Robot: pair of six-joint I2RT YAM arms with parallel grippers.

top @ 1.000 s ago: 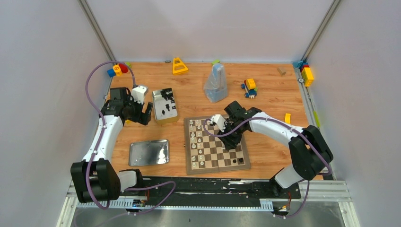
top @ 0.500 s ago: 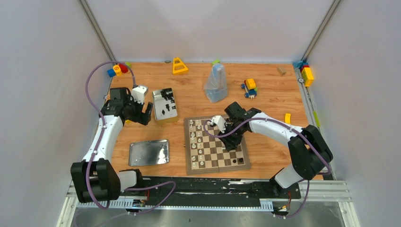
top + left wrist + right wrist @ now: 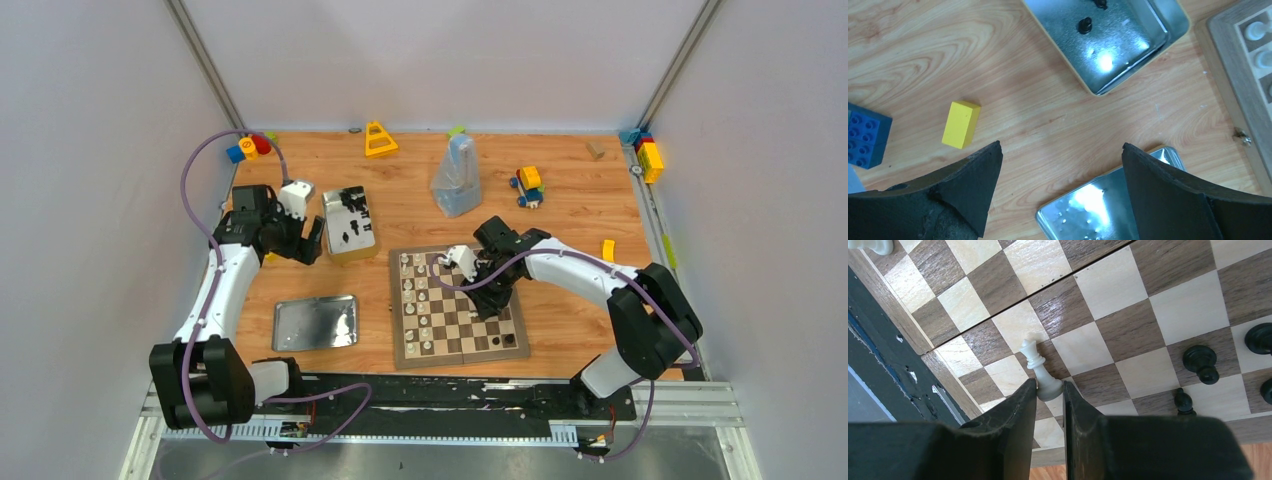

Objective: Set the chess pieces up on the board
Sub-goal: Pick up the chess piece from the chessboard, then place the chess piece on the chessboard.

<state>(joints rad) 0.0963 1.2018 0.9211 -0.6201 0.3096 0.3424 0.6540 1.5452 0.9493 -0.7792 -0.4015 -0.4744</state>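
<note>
The board (image 3: 458,340) lies on the table in front of the right arm, with several white chess pieces (image 3: 416,285) along its left columns and two black ones (image 3: 508,339) near its right front corner. My right gripper (image 3: 1049,387) is shut on a white chess piece (image 3: 1039,371), gripped at its base and held over the board (image 3: 1108,285); several black pieces (image 3: 1201,362) stand to the right. In the top view the right gripper (image 3: 492,300) is over the board's right half. My left gripper (image 3: 304,243) is open and empty beside the silver tin (image 3: 349,222), which holds black pieces (image 3: 1084,24).
The tin's lid (image 3: 316,322) lies left of the board, also under the left fingers (image 3: 1098,210). A yellow block (image 3: 961,124) and a blue block (image 3: 865,136) lie by the left gripper. A clear bag (image 3: 457,178), a yellow triangular frame and toy blocks (image 3: 529,186) stand at the back.
The right gripper has shifted slightly over the board with the white piece. The left arm has not moved.
</note>
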